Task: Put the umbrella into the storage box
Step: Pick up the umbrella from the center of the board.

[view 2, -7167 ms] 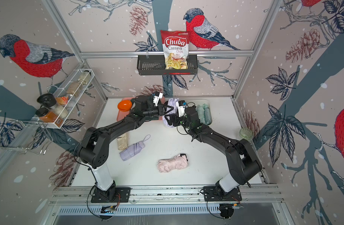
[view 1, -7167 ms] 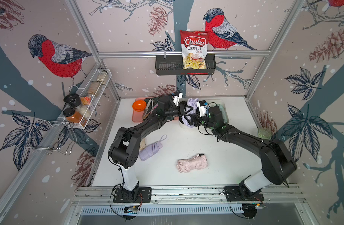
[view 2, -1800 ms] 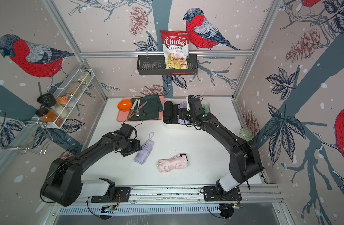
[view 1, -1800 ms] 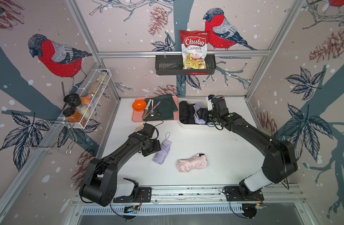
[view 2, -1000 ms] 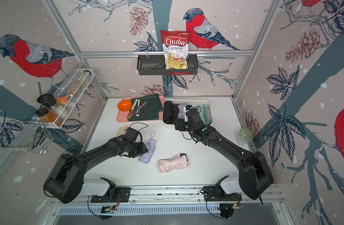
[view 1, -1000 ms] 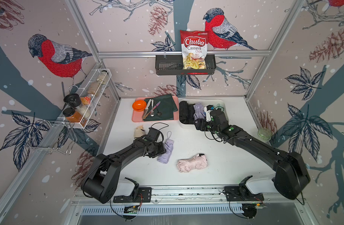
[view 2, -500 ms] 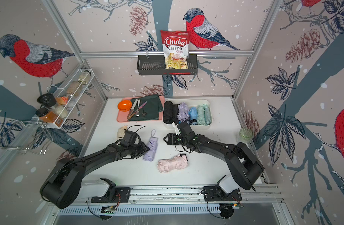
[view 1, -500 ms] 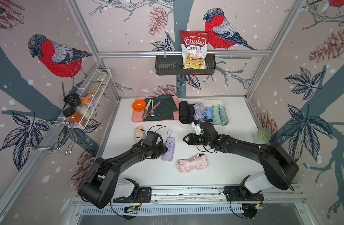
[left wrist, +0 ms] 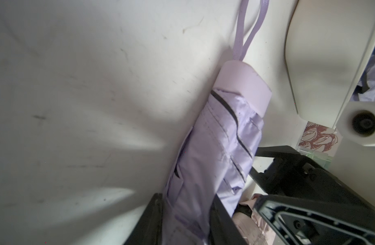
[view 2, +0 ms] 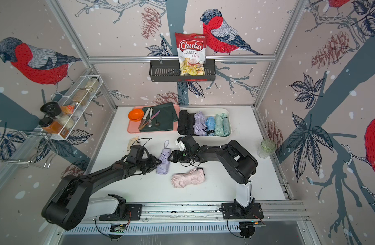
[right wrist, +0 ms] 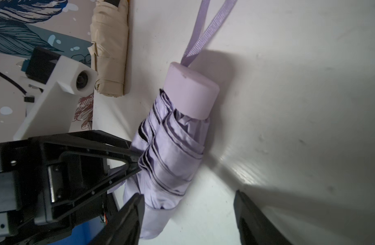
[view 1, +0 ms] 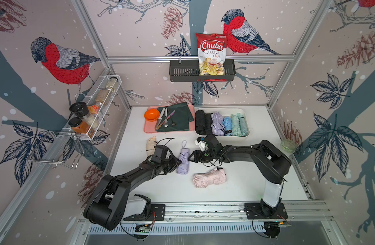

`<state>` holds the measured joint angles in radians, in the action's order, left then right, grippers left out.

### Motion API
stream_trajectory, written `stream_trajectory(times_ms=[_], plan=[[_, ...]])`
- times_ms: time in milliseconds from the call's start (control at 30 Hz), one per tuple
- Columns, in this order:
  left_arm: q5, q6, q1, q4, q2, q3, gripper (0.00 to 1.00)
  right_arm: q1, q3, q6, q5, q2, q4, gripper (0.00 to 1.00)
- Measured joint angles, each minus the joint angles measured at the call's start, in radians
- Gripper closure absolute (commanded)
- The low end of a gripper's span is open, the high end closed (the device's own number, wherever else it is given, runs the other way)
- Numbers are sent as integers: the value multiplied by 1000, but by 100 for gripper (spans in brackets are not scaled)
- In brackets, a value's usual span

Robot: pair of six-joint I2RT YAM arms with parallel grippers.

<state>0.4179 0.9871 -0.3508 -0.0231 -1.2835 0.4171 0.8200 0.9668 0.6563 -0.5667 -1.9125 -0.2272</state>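
Observation:
A folded lilac umbrella [view 1: 183, 161] [view 2: 163, 161] lies on the white table's middle, its strap toward the back. My left gripper [view 1: 178, 163] [left wrist: 187, 196] is shut on its lower half from the left, a black finger pressed on each side. From the right, my right gripper [view 1: 191, 157] [right wrist: 187, 195] stands open at table height. One of its fingers touches the umbrella [right wrist: 171, 152] and the other is well apart over bare table. The cream-white storage box [view 1: 221, 110] [view 2: 203, 109] sits at the back right and holds several folded umbrellas side by side.
A pink folded umbrella [view 1: 209, 179] lies in front of my right gripper and a beige one [view 1: 151, 145] behind my left arm. A pink tray [view 1: 147, 129] with bowl, cutlery and cloth sits left of the box. A glass jar [view 1: 288, 146] stands by the right wall.
My right arm swung away from the box and came down at the umbrella's right side. My left gripper pushed the umbrella rightward, turned it more upright, and narrowed its jaws on it.

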Motion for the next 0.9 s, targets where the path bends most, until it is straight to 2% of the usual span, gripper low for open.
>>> stream_trajectory(times_ms=[200,333,667,733,900], plan=[[41,1,18,-61,-16,-21,63,11,52,27,-89,-86,-91,30],[71,11,26,-117,-27,-42,63,10,77,38,-121,-129,-138,35],[82,26,26,-121,-22,-44,60,5,106,76,-119,-179,-180,62],[80,25,29,-110,-13,-43,56,4,112,78,-115,-183,-171,66],[75,17,39,-86,21,-35,40,4,122,79,-113,-185,-155,76]])
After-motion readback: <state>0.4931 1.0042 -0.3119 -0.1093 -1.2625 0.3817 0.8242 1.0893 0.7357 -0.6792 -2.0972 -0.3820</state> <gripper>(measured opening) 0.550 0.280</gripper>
